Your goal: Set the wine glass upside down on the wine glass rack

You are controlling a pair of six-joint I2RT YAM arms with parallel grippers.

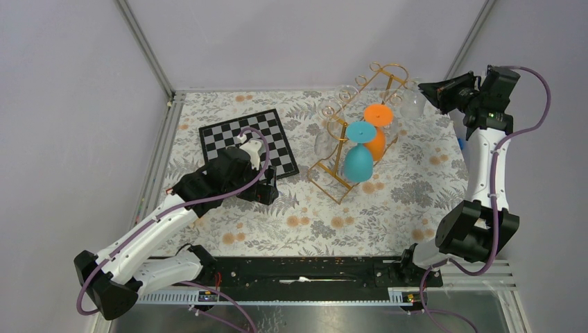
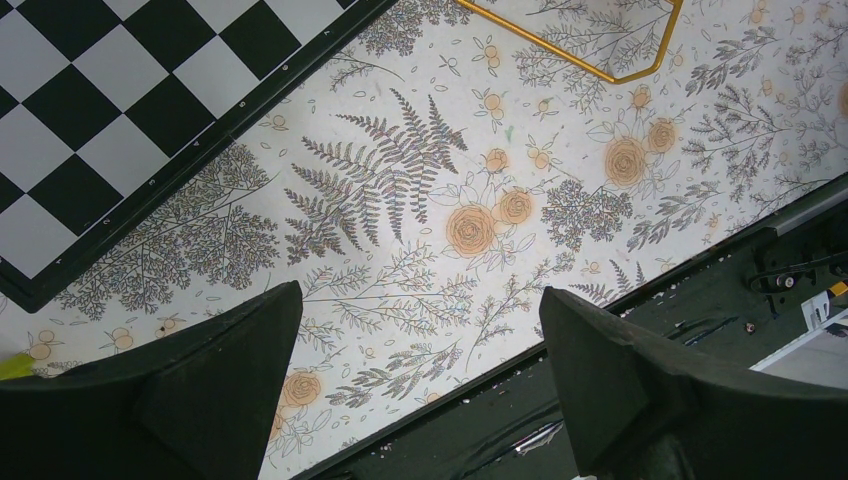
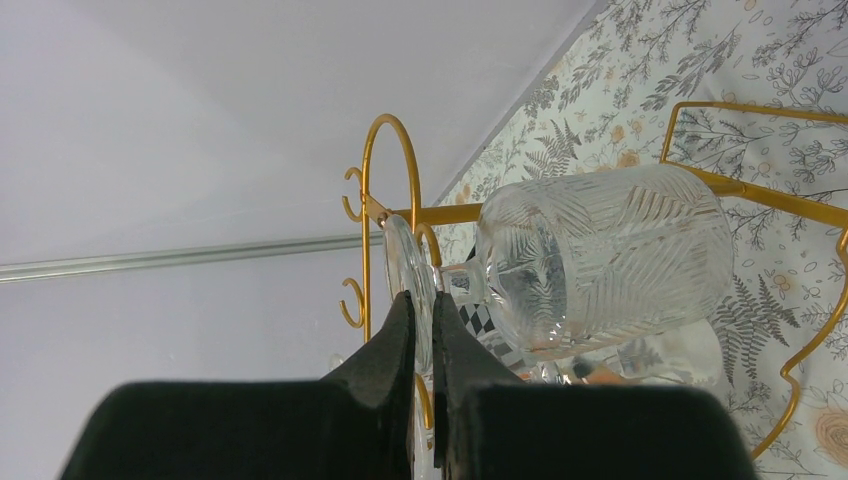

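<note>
Two tools are in service. The right tool [image 3: 425, 300] is narrowed to a slit and pinches the thin, flat foot of the wine glass [image 3: 600, 260] edge-on between its fingertips. From that grip the stem runs down to the cut-pattern bowl, so the glass hangs upside down, already inverted. The glass is held high at the far end of the wine glass rack [image 3: 390, 150], with the foot just beside the tall loop and the top rail. Whether the stem has entered the rails cannot be determined from these views.

Handling assessment:
- The glass is clear, rigid and brittle. Contact with the wire frame risks chipping.
- The surface is smooth and likely slippery. A pinch on the foot rim gives little hold against the weight of the bowl, which hangs below the foot.
- The foot is the correct hold here, since it leaves the stem free to slide between the rails.

A teal glass [image 1: 358, 161] and an orange glass [image 1: 378, 142] hang inverted further along the rack.

The left tool [image 2: 420, 300] stands wide and holds nothing. It hovers above the floral desk [image 2: 400, 180], near the chessboard [image 2: 100, 110].
</note>
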